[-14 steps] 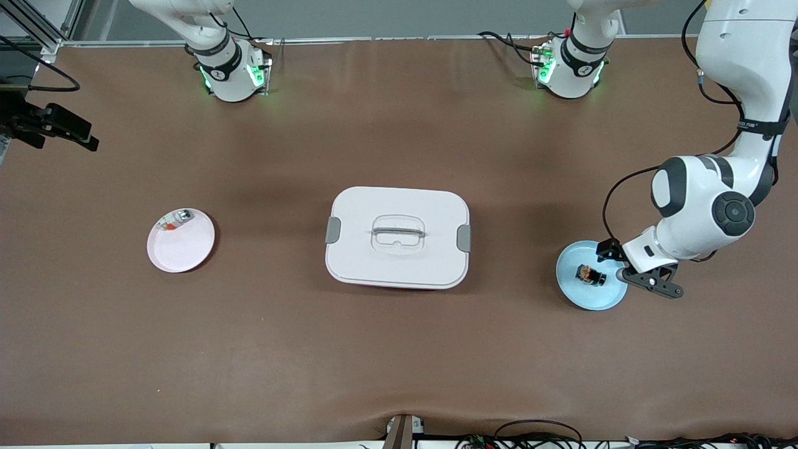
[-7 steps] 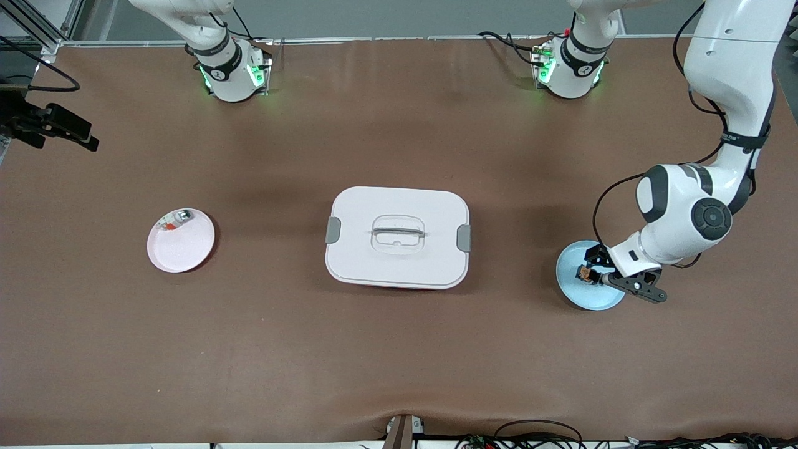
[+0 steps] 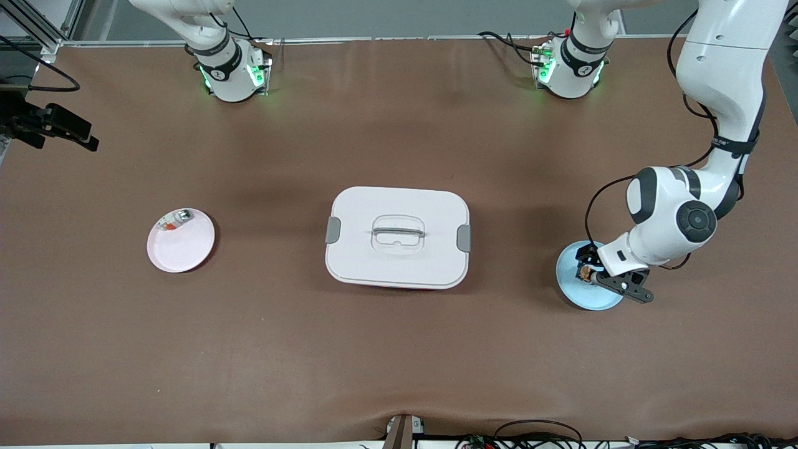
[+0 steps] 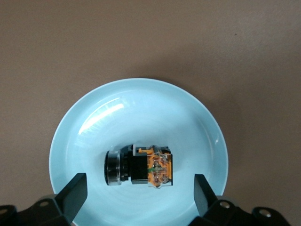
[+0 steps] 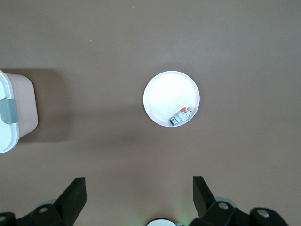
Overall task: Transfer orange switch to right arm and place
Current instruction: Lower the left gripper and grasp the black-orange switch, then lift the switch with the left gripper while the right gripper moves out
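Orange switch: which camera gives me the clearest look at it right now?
The left wrist view. It shows the orange switch lying on its side in the blue plate, between the open left gripper fingers. In the front view it is a speck, partly hidden by that gripper. The right wrist view misses it.

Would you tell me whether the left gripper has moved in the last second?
Yes. The left gripper has moved farther over the blue plate, toward the white box.
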`<state>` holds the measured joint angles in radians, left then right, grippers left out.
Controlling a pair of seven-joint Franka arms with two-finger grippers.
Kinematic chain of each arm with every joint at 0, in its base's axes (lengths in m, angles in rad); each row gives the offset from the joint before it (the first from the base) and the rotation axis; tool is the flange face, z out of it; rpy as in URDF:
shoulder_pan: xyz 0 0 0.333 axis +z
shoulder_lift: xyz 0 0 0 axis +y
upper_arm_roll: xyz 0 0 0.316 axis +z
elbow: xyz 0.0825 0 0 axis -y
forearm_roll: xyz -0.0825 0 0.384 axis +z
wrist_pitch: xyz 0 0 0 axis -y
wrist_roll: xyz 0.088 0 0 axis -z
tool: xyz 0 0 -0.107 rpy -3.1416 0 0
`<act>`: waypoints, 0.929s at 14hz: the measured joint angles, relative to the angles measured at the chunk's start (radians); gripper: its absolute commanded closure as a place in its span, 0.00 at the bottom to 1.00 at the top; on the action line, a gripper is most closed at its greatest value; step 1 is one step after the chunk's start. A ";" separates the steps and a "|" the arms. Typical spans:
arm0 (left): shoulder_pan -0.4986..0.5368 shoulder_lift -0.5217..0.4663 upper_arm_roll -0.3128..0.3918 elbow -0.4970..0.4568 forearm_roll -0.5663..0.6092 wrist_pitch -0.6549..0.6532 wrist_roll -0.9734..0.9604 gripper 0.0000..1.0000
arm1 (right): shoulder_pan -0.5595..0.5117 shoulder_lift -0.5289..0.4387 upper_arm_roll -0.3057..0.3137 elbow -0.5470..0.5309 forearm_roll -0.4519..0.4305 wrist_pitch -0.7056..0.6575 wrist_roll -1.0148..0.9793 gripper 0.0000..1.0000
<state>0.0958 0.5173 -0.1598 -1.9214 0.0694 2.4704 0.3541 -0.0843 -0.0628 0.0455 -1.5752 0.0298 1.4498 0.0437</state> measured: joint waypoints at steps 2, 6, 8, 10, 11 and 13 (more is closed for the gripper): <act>0.001 0.011 0.000 -0.001 0.022 0.012 0.000 0.00 | 0.000 0.000 0.000 0.000 0.000 0.001 0.000 0.00; 0.000 0.028 0.000 -0.002 0.026 0.021 0.000 0.00 | 0.000 0.000 0.002 0.000 0.000 0.003 0.000 0.00; 0.001 0.034 0.000 -0.002 0.027 0.021 0.000 0.00 | 0.000 0.000 0.002 0.000 0.000 0.006 0.000 0.00; 0.001 0.040 0.000 -0.003 0.030 0.021 0.000 0.00 | 0.000 0.000 0.002 0.000 0.000 0.007 0.000 0.00; 0.001 0.044 0.000 -0.003 0.031 0.021 0.000 0.00 | 0.000 0.000 0.003 0.000 0.000 0.009 0.000 0.00; 0.001 0.053 0.000 -0.003 0.031 0.027 0.000 0.04 | 0.000 0.000 0.010 0.000 0.000 0.019 0.000 0.00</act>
<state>0.0967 0.5700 -0.1595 -1.9247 0.1005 2.4975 0.3541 -0.0839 -0.0627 0.0558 -1.5750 0.0298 1.4686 0.0434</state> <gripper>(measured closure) 0.000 0.000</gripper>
